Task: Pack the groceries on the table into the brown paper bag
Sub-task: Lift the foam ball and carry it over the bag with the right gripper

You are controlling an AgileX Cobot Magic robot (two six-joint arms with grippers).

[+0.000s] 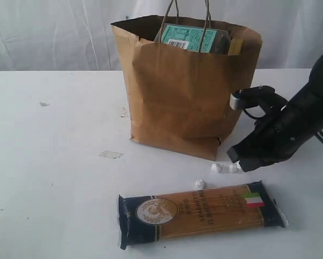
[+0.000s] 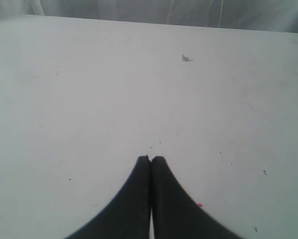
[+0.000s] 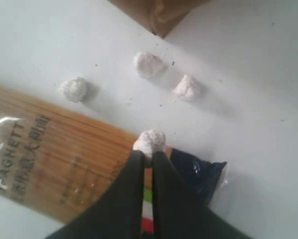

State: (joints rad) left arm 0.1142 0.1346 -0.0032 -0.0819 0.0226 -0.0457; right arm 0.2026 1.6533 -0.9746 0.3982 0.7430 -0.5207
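Brown paper bag (image 1: 177,97), teal box (image 1: 191,39) with a white barcode label, spaghetti pack (image 1: 199,211) with navy ends, golden-orange middle, gold round emblem and green-white-red stripes, white pellets (image 1: 200,183), white table (image 1: 53,178) with few dark specks

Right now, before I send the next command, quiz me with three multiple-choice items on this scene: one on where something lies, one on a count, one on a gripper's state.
1. Where is the long navy-ended spaghetti pack?
A. flat on the white table, in front of the tall brown paper bag
B. inside the bag
C. standing upright on its end

2. How many small white pellets show in the right wrist view?
A. one
B. four
C. seven

3. The left gripper's jaws are:
A. wide open
B. shut on a jar
C. shut, with nothing between them

Answers: 1 A, the pack lies flat just before the bag; 2 B, three lie loose and one is pinched at the right gripper's tips; 3 C, its two fingers meet over bare table.
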